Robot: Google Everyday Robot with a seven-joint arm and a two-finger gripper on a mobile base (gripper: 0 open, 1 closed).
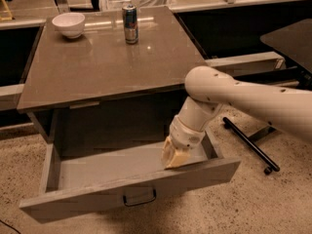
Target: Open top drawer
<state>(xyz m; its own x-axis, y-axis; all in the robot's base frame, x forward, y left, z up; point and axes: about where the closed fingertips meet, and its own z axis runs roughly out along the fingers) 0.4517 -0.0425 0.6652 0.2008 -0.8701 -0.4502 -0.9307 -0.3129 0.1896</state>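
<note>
The top drawer (97, 191) is pulled well out from under the brown tabletop, and its shallow grey interior shows. Its small black loop handle (140, 198) sits mid-front. My gripper (175, 156) is at the end of the white arm, reaching down into the right part of the drawer, just behind the drawer front. The yellowish fingers rest against the inner side of the front panel. The lower drawers are hidden beneath the open one.
A brown tabletop (97, 67) carries a white bowl (68, 24) at the back left and a drink can (130, 24) at the back middle. A black stand leg (248, 145) lies on the speckled floor to the right. Dark furniture stands behind.
</note>
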